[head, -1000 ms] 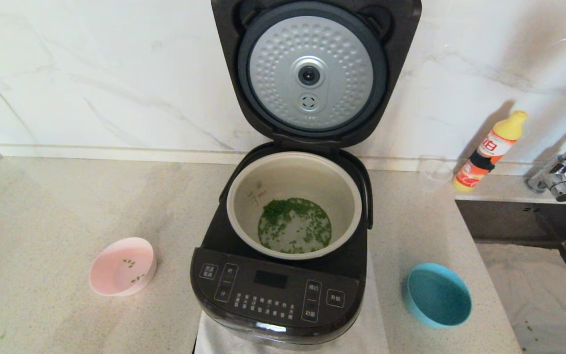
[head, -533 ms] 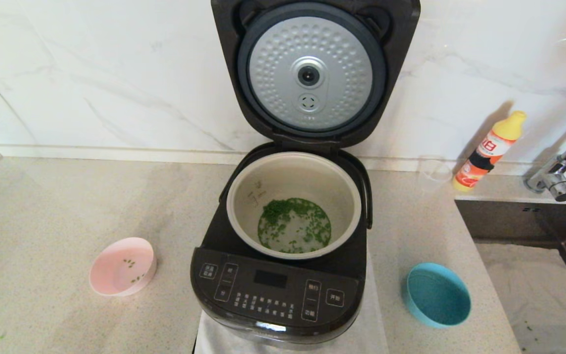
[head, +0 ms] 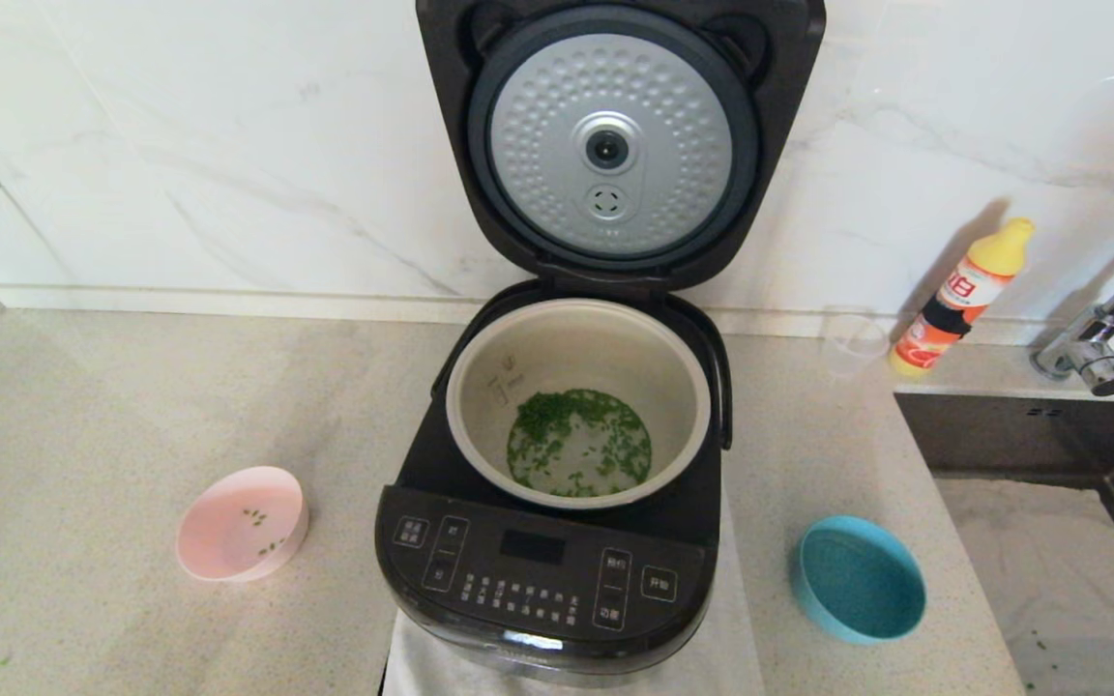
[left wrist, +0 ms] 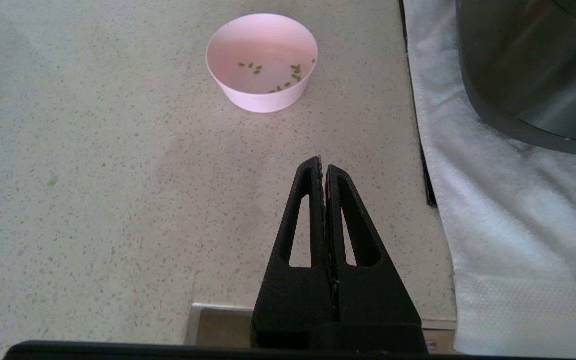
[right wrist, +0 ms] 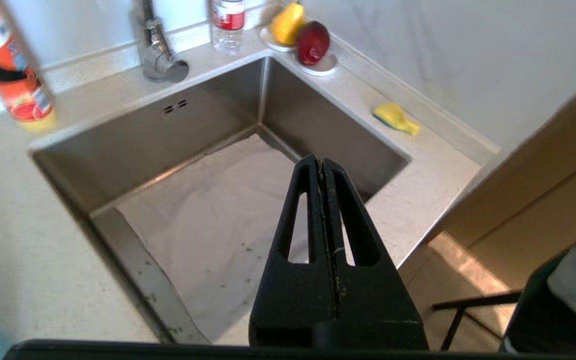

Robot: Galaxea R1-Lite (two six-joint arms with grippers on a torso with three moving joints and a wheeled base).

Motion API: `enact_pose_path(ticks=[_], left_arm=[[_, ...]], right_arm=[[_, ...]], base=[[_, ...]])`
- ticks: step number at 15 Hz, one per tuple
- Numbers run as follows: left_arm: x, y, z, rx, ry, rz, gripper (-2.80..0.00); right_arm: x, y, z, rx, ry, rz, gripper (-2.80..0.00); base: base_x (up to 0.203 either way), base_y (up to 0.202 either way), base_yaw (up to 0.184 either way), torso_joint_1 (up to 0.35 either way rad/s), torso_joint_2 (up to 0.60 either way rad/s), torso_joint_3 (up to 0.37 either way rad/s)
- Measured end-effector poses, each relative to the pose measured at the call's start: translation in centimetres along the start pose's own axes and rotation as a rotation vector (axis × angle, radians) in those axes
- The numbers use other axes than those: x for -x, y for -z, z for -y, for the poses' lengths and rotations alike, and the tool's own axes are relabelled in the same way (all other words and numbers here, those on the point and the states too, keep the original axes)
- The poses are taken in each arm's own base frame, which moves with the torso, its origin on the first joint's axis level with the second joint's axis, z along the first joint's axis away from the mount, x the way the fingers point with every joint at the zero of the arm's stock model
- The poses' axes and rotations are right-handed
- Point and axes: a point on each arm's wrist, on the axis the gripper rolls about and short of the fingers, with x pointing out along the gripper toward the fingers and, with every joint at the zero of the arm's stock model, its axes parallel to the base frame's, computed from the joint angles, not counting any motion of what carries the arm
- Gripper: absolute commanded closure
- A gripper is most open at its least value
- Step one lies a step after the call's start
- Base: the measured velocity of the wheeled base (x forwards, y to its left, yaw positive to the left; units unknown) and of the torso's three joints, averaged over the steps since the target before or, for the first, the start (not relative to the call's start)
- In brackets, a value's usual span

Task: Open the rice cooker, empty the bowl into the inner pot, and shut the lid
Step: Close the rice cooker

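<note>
Lid (head: 615, 145) standing raised at frame top, pot (head: 578, 401) holding green bits at centre, left pincer (left wrist: 323, 172) pressed together over bench (left wrist: 93, 175), right pincer (right wrist: 322, 167) pressed together above sink (right wrist: 208, 145).

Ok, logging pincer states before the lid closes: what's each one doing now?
Left pincer: closed, empty, above the speckled counter.
Right pincer: closed, empty, over the steel sink.

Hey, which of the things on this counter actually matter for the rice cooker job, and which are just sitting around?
Part of the job:
rice cooker
inner pot, green bits inside
lid, standing open
pink bowl, nearly empty
left gripper, shut, near the pink bowl

Just lying about:
blue bowl
orange bottle
clear cup
tap
sink
yellow sponge
fruit
</note>
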Motion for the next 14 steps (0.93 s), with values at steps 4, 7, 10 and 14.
enact_pose_path(ticks=[4,7,10,14], left_arm=[[0.0,0.0,0.0,0.001,0.000,-0.001,0.00],[0.0,0.0,0.0,0.000,0.000,-0.001,0.00],[0.0,0.0,0.0,0.000,0.000,0.003,0.00],[0.0,0.0,0.0,0.000,0.000,0.004,0.00]], right_arm=[[-0.2,2.0,-0.6,0.096,-0.274,-0.078,0.00],[-0.3,4.3,-0.7,0.194,-0.524,-0.147,0.00],[0.2,6.9,0.1,0.246,-0.676,-0.151,0.00],[0.8,10.5,0.7,0.214,-0.862,-0.145,0.00]], base=[[0.000,0.000,0.000,0.000,0.00,0.000],[0.000,0.000,0.000,0.000,0.00,0.000],[0.000,0.000,0.000,0.000,0.00,0.000],[0.000,0.000,0.000,0.000,0.00,0.000]])
